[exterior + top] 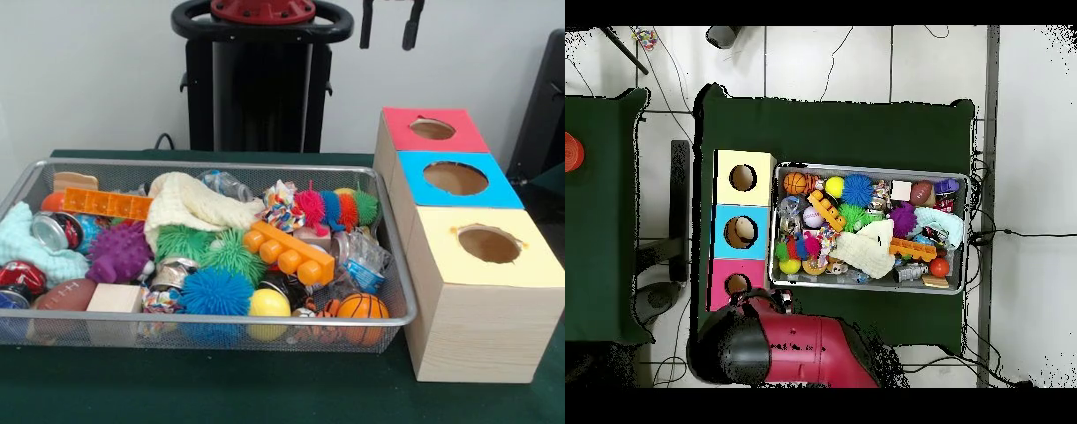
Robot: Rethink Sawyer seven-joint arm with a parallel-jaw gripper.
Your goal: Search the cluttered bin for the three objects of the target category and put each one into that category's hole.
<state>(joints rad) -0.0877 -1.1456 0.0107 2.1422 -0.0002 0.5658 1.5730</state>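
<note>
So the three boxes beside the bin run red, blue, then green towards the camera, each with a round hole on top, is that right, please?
Not quite: the front view shows the nearest box has a yellow top, not green. The rest holds: the red box is farthest, the blue box is in the middle, each has a round hole, and all stand beside the wire mesh bin.

- A plain pale wall (pixel 88 79) is standing behind the scene.
- A green cloth is covering the table (pixel 265 389).
- Black cables (pixel 835 50) are trailing across the light tiled floor (pixel 1025 120).
- A second green-topped table (pixel 600 220) is sitting beside.
</note>
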